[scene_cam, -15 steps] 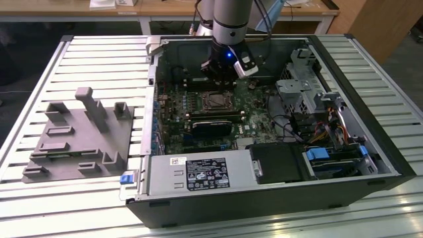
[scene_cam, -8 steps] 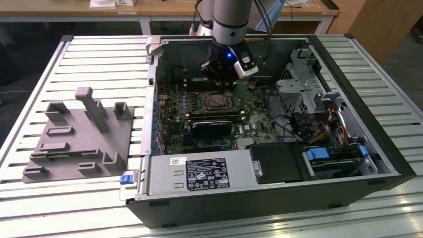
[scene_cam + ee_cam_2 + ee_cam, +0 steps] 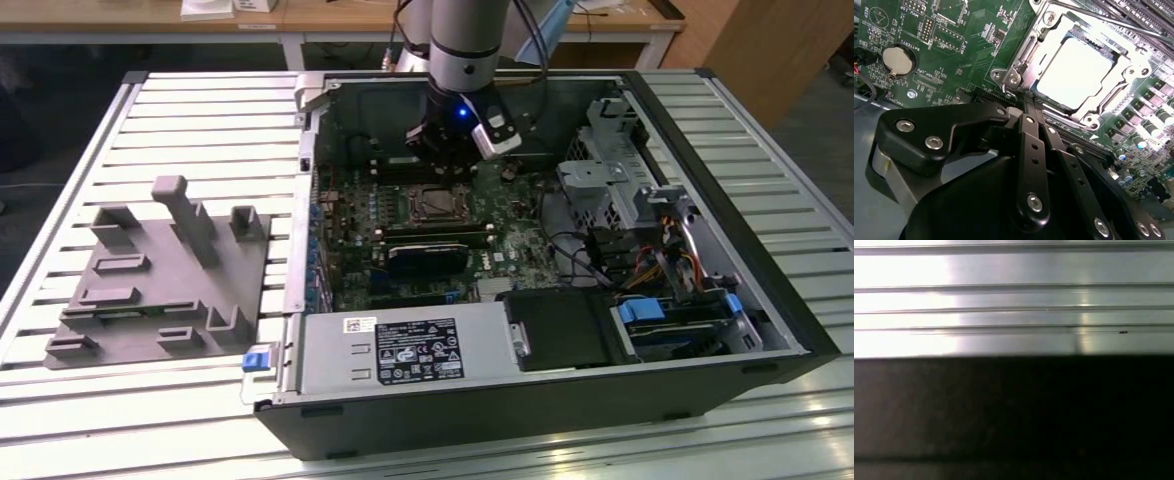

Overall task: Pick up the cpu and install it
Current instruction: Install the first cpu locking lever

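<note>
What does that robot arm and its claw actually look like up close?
The arm is a silver-grey tube with a black wrist section, a small blue light and dark cables running down it. The gripper is matte black, built of flat linked bars joined by round silver screws, on a rounded black body.

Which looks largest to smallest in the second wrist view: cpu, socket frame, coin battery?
1. Socket frame, which surrounds the chip.
2. cpu, seated inside the frame.
3. Coin battery, clearly the smallest.

All lie on the same board, so the order should hold.
</note>
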`<state>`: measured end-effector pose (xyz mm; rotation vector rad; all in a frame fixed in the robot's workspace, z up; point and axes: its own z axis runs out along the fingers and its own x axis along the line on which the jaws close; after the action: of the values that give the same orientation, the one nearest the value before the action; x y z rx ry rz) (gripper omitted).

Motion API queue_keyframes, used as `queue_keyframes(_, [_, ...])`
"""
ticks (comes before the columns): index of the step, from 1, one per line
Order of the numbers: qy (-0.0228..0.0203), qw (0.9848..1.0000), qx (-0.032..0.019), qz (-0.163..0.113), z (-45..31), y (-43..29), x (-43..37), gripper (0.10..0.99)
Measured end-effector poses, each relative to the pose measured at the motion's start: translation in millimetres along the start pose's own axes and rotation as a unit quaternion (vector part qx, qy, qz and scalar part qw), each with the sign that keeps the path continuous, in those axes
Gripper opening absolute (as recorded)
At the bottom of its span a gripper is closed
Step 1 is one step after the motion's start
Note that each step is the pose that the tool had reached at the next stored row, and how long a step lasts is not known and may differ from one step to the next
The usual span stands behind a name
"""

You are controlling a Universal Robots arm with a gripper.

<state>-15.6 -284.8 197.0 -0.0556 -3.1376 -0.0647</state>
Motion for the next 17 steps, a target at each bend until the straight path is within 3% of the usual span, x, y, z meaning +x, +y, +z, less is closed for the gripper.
queue_keyframes(7, [0.0001, 1.0, -0.0018, 0.0, 0.4, 0.8, 0.1, 0.106])
queue_keyframes(14, [0.0001, 1.0, -0.0018, 0.0, -9.3, 1.1, 0.1, 0.106])
queue_keyframes(17, [0.0001, 1.0, -0.0019, 0.0, -10.0, 1.2, 0.0, 0.106])
